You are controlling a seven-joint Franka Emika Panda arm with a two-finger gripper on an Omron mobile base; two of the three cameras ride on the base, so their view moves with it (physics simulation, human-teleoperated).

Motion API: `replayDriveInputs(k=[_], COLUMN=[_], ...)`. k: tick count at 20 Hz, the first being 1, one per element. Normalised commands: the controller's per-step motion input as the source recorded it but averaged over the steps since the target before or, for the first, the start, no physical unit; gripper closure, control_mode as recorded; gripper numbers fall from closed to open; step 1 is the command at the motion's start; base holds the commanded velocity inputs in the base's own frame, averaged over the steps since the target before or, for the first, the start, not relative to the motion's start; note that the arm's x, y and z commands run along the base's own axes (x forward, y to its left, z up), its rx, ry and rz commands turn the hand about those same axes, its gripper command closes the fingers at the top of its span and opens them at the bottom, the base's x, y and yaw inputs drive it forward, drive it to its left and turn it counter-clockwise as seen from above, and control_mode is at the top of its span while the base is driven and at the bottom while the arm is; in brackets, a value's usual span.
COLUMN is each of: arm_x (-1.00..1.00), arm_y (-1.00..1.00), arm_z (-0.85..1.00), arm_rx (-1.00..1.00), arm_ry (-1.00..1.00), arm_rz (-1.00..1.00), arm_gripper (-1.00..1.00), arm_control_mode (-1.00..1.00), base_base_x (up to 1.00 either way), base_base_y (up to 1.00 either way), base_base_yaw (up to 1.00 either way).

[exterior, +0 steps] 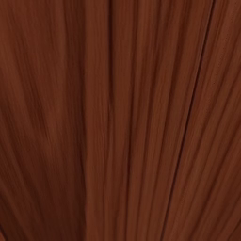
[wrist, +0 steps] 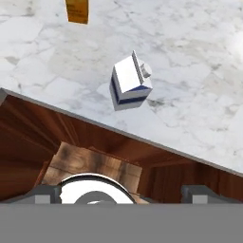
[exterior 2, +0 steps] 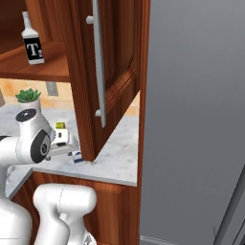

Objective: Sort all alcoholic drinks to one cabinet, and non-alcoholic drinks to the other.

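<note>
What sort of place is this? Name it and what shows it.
Most likely a home kitchen: a marble counter, a wood wall cabinet with a bar handle, and a milk carton standing on the counter.

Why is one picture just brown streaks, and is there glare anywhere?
Left base view: the camera sits close against the wood-grain cabinet, its grain smeared into streaks. Hand view: a washed-out bright patch on the marble counter; the milk carton stays sharp, casting a soft shadow.

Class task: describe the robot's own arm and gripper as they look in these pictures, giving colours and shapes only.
The arm is glossy white, built of rounded, tube-like segments, with dark grey circular caps at its joints. The gripper has two small dark grey, blocky finger tips. No cables are visible, but small markings are.
</note>
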Motion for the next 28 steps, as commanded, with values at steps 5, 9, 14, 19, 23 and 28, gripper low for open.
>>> replayDriveInputs(k=[5,9,14,19,23,28], arm_x=[0.17,0.21,0.25,0.41,0.41,0.26], arm_y=[-0.02,-0.01,-0.11,-0.05,0.00,0.00], arm_z=[-0.48,-0.42,-0.33,-0.22,-0.13,-0.41], arm_rx=[0.00,0.00,0.01,0.05,0.07,0.06], arm_ry=[0.00,0.00,0.00,0.00,0.00,0.00], arm_rz=[0.12,0.10,0.06,0.00,0.00,0.00], arm_gripper=[-1.00,-1.00,-1.00,-1.00,-1.00,-1.00], arm_control_mode=[-1.00,-1.00,-1.00,-1.00,-1.00,-1.00], base_base_x=[0.00,0.00,0.00,0.00,0.00,0.00], base_base_y=[0.00,0.00,0.00,0.00,0.00,0.00], base_base_yaw=[0.00,0.00,0.00,0.00,0.00,0.00])
